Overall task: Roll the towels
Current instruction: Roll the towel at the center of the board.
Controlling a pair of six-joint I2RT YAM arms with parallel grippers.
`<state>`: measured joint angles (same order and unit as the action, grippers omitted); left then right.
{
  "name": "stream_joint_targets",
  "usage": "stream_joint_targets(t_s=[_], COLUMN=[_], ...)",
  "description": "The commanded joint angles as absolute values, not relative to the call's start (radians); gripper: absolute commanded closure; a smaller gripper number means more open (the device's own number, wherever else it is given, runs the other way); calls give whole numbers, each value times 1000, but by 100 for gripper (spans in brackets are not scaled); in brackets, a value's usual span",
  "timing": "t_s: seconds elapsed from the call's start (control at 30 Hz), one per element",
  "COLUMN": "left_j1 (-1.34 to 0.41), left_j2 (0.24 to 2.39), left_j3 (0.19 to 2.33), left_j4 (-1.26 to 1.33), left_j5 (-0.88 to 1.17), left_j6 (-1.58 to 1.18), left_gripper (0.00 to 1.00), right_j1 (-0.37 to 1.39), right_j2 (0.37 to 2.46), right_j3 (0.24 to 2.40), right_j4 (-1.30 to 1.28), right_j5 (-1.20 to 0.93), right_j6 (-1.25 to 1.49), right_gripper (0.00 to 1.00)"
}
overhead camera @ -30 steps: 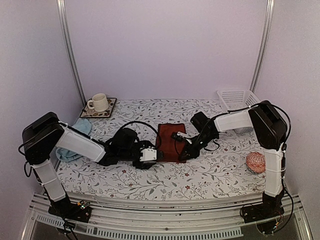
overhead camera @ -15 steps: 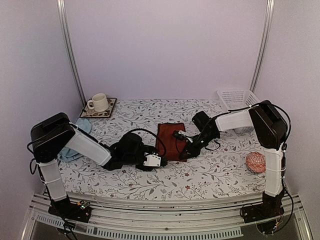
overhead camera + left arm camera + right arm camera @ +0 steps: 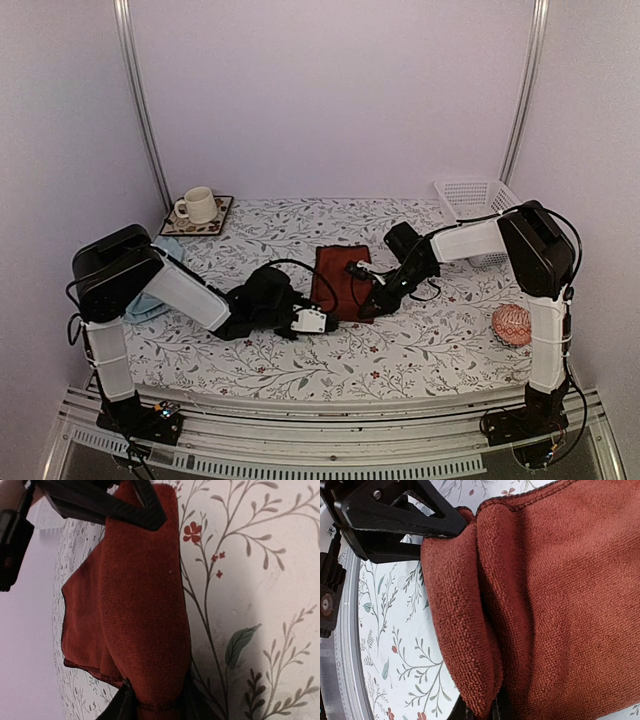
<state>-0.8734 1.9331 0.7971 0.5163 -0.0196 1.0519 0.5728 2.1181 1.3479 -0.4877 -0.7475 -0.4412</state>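
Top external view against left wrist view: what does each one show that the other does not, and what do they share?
Only the top external view shows the cup, the patterned ball and the light blue towel. Only the left wrist view shows up close the left gripper pinching the rolled edge of the maroon towel. Both show the maroon towel, the floral tablecloth, the white basket and the right gripper at the towel's other end.

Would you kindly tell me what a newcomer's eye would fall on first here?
The maroon towel lies in the middle, its folded near edge pinched by the left tool and the right tool. A pale blue towel sits crumpled at far left, a patterned ball far right.
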Motion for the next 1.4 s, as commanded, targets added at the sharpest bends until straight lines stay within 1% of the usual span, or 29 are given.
stream_joint_targets(t_s=[0.0, 0.07, 0.1, 0.13, 0.17, 0.33, 0.4, 0.57, 0.73, 0.83, 0.97, 1.17, 1.37], left_j1=[-881, -881, -882, -881, -883, -881, -877, -849, -810, -774, -737, -705, -690], left_j2=[1993, 1986, 1982, 1977, 1976, 1923, 1920, 1911, 1908, 1923, 1975, 2065, 2091], left_j3=[821, 825, 827, 829, 832, 872, 900, 963, 1028, 1088, 1183, 1289, 1315], left_j4=[434, 412, 396, 376, 358, 224, 173, 83, 5, -69, -187, -289, -322], left_j5=[-48, -37, -26, -15, -5, 97, 141, 231, 322, 392, 481, 563, 598], left_j6=[1054, 1046, 1042, 1040, 1036, 1002, 977, 936, 912, 876, 839, 807, 796], left_gripper=[77, 83, 86, 95, 100, 100, 100, 100, 100, 100, 100, 100, 100], right_j1=[560, 560, 561, 560, 560, 551, 548, 546, 552, 565, 618, 677, 695], right_j2=[2135, 2133, 2129, 2122, 2112, 2036, 2000, 1901, 1780, 1699, 1611, 1637, 1707], right_j3=[1339, 1343, 1346, 1347, 1348, 1318, 1297, 1225, 1088, 985, 842, 793, 823], right_j4=[-468, -470, -471, -472, -472, -448, -431, -379, -277, -210, -60, 91, 171], right_j5=[-714, -702, -696, -688, -674, -597, -564, -505, -490, -480, -430, -315, -278], right_j6=[-445, -447, -449, -454, -459, -489, -497, -537, -640, -754, -926, -1053, -1090], right_gripper=[88, 83, 76, 72, 67, 41, 36, 30, 25, 21, 17, 16, 16])
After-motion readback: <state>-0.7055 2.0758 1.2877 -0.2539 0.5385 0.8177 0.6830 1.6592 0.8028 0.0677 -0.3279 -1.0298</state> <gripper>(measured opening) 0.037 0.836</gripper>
